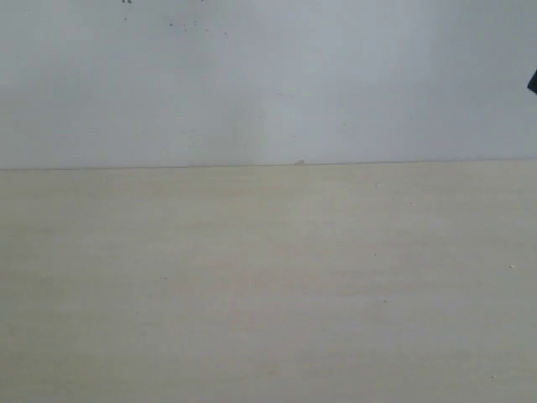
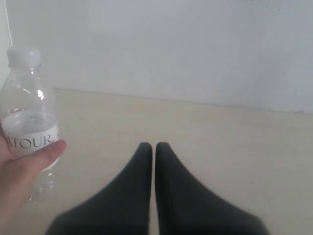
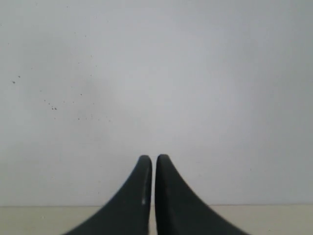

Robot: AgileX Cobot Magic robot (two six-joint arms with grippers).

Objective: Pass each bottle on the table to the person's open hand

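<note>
In the left wrist view a small clear water bottle (image 2: 28,115) with a white cap stands upright, held by a person's hand (image 2: 22,171) whose thumb presses on its label. My left gripper (image 2: 153,145) is shut with nothing in it, apart from the bottle and off to its side. My right gripper (image 3: 153,158) is also shut and empty, facing the pale wall. The pale beige table (image 1: 268,285) shows no bottle in the exterior view. The taller bluish bottle and the milk tea bottle are out of view.
A plain grey-white wall (image 1: 268,84) rises behind the table's far edge. A small dark shape (image 1: 532,82) pokes in at the right border of the exterior view.
</note>
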